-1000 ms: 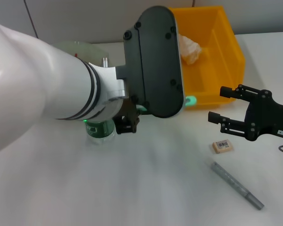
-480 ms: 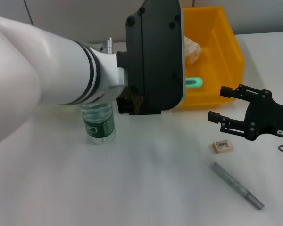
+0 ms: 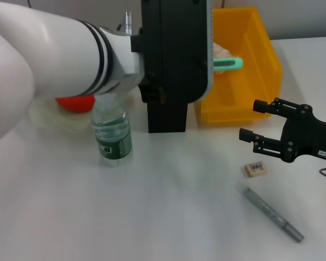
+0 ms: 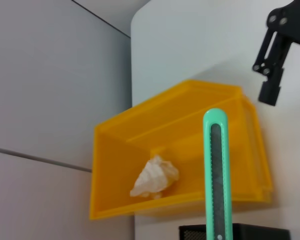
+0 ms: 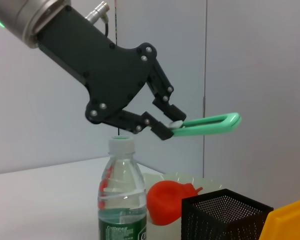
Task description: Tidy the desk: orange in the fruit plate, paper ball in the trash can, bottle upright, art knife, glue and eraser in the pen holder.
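My left gripper [image 5: 173, 127] is shut on the green art knife [image 5: 206, 123] and holds it level, above the black mesh pen holder [image 5: 224, 214]. In the head view the knife [image 3: 228, 63] sticks out past the arm toward the yellow bin [image 3: 261, 65], and the pen holder [image 3: 166, 117] stands below it. The paper ball [image 3: 220, 51] lies in the bin. The bottle [image 3: 112, 136] stands upright. The orange [image 3: 74, 102] lies on the fruit plate [image 3: 46, 118]. My right gripper [image 3: 251, 120] is open and empty, just above the eraser [image 3: 256, 169] and the grey glue stick [image 3: 273, 213].
My left arm fills the upper left of the head view and hides much of the table's back. The bin stands right of the pen holder. The table's right edge lies past my right gripper.
My left arm has risen and moved back with the knife, uncovering the pen holder, the orange and the plate. The right arm has not moved.
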